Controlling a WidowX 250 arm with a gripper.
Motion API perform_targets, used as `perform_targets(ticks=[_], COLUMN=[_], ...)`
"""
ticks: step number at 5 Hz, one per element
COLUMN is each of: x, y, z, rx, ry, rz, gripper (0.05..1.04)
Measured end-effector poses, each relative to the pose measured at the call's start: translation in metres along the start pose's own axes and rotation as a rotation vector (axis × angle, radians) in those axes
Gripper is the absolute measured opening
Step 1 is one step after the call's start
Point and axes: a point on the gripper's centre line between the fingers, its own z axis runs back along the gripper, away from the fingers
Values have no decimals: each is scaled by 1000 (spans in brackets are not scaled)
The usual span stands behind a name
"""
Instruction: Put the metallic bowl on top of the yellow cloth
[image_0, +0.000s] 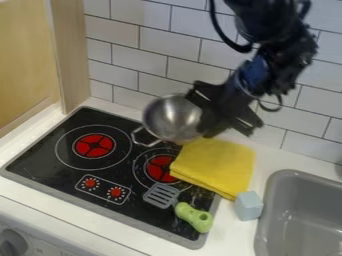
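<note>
Above the rear of the black glass stovetop (50, 152): one round metallic bowl (170, 119), tilted, mouth partly toward the camera, its looped wire handle (143, 138) pointing to the lower left of the view. Black two-finger gripper (195, 106), at the bowl's right-hand rim, fingers apparently clamped on the metal wall. Destination, one folded yellow cloth (217, 162), just beside the bowl in the view, spread across the stovetop's edge and the white counter. Accessories: one slotted grey spatula with a green handle (194, 217), on the stovetop near the cloth; one pale blue block (248, 205), on the counter between cloth and grey sink (304, 222). Hazards, as judged: a one-sided hold on smooth curved metal could let the bowl pivot or slip; lowering it tilted could catch its edge on the fabric and drag or bunch the folds; release too near the cloth's left edge could leave it rocking half on glass; a low path could bring the handle against the spatula.
</note>
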Motion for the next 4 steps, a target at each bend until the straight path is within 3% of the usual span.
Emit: perform_targets(ticks=[2, 4], x=[-11, -17], y=[-31, -43], z=[3, 1], rx=[-10, -16], ry=[-13, -13], rz=[-115, -143], gripper=[55, 79])
